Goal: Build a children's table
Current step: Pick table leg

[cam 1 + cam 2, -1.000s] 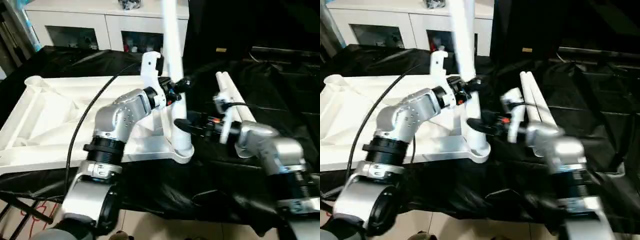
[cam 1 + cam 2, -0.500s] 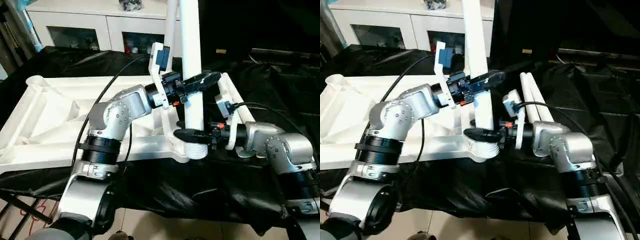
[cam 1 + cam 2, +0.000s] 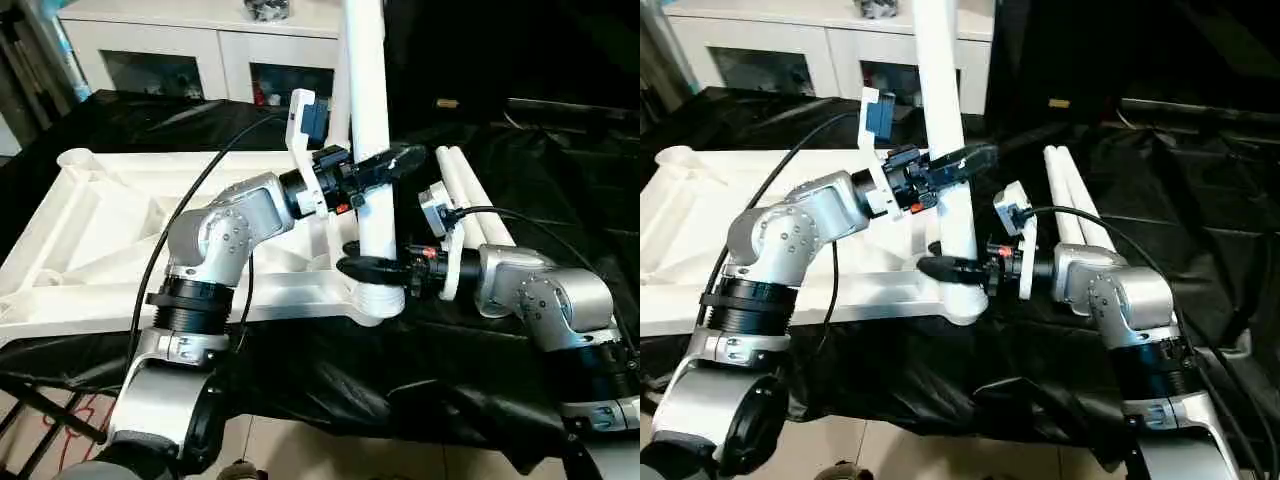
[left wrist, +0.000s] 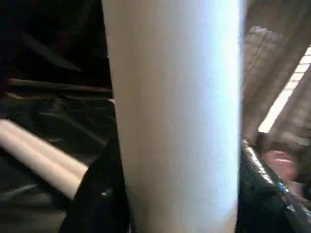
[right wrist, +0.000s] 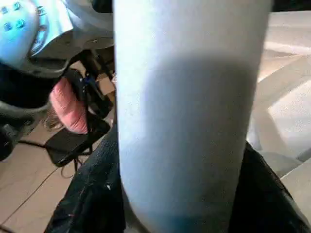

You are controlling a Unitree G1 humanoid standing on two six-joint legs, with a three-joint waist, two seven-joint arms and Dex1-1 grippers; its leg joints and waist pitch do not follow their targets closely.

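Leg: long white plastic tube leg (image 3: 368,120) stands upright, picture middle, foot just over the corner socket (image 3: 375,300) of the white ribbed plastic tabletop (image 3: 110,230).
Left claw (image 3: 385,168): squeezing the leg higher up.
Right claw (image 3: 365,268): squeezing it low, just above the socket.
Next: screw it in.

one tabletop (image 3: 110,230); four legs: two upright legs (image 3: 368,120), two loose legs (image 3: 472,200); two grippers; one cabinet (image 3: 190,50).
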